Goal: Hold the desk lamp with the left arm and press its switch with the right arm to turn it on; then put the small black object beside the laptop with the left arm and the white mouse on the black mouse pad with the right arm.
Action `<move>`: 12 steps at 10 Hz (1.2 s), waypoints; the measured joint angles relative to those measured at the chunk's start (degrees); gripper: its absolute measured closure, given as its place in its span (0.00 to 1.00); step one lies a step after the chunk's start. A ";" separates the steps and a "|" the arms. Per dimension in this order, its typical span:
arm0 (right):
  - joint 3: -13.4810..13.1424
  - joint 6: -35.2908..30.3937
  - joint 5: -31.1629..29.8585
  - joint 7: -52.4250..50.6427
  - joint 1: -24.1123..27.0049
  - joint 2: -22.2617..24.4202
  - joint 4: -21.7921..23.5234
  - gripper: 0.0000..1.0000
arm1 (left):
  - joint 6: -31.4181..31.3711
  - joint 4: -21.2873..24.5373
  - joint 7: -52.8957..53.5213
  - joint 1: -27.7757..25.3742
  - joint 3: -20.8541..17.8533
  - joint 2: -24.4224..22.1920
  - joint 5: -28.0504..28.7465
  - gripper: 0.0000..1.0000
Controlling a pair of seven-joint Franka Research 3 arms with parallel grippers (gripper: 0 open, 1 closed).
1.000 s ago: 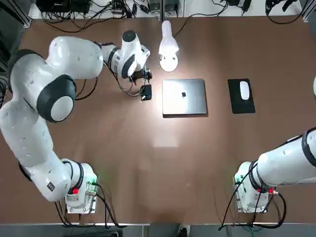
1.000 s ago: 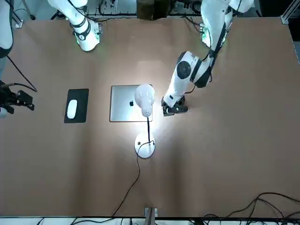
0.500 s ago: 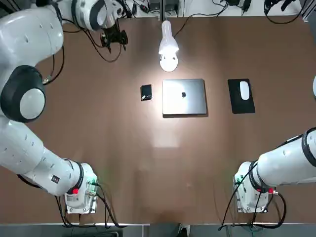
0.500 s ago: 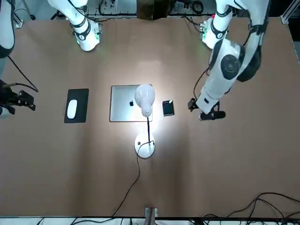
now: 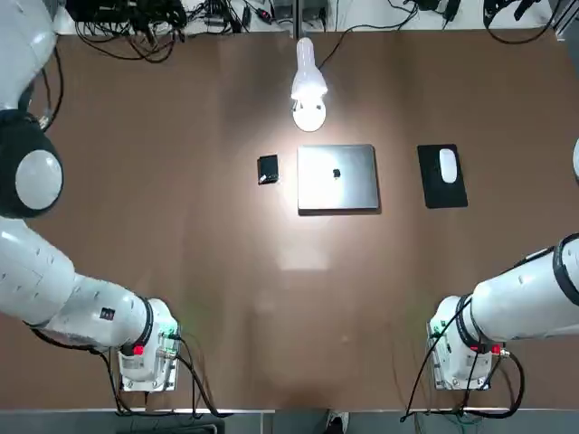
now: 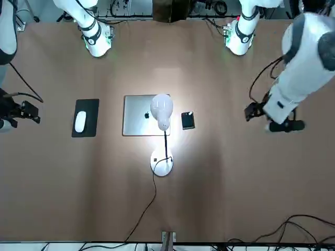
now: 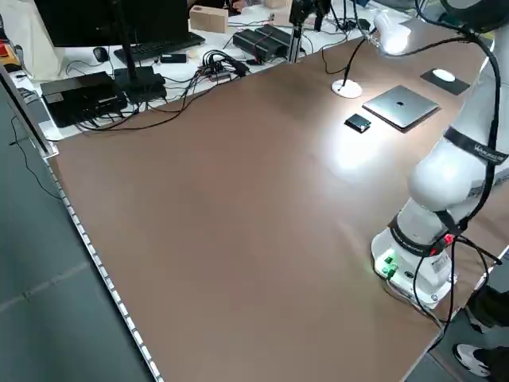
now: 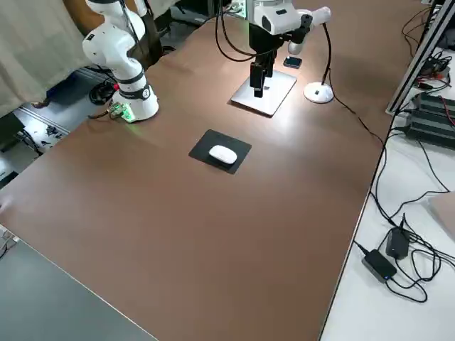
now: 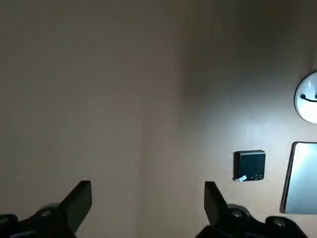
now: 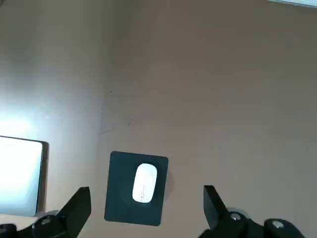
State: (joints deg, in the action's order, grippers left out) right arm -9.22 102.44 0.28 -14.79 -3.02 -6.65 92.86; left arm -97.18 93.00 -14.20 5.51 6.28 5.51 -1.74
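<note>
with the lamp [image 5: 308, 80] lit, black object [image 5: 267, 169] at the laptop's [image 5: 337, 177] nine o'clock and mouse [image 5: 448, 165] on the pad [image 5: 441, 176], both spread, empty end effectors, left [image 9: 143, 206] and right [image 10: 143, 208], should just park well apart from them.

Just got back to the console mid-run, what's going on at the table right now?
Nothing is being handled. The desk lamp is lit, the small black object lies beside the closed laptop, and the white mouse sits on the black mouse pad. The left gripper is open and empty, off to the robot's left of the objects. The right gripper is open too, off to the right.
</note>
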 joint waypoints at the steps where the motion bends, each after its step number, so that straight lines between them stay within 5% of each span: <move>1: 0.00 0.09 -0.01 0.00 0.00 0.00 0.00 0.00 | 3.30 0.03 0.56 -6.17 5.56 -2.73 0.01 0.00; 2: 0.00 0.15 -0.01 0.00 0.00 0.00 0.00 0.00 | 5.24 0.08 0.96 -9.87 8.68 -5.22 0.00 0.00; 6: 0.00 0.17 -0.01 0.57 0.00 0.00 -0.01 0.00 | 6.50 -1.65 2.02 -9.42 8.92 -8.12 0.00 0.00; 9: 0.06 0.16 -0.01 2.18 -0.14 0.02 -0.04 0.00 | 9.83 -1.94 2.75 -4.00 2.63 -8.96 -1.26 0.02; 12: 0.08 0.16 -0.01 2.35 -0.17 0.02 -0.04 0.00 | 9.54 -0.08 2.83 -2.34 0.32 -9.07 -1.35 0.01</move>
State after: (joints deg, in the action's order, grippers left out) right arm -9.14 102.60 0.27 -12.44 -3.19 -6.63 92.82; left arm -87.64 92.92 -11.37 3.17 6.59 -3.57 -3.10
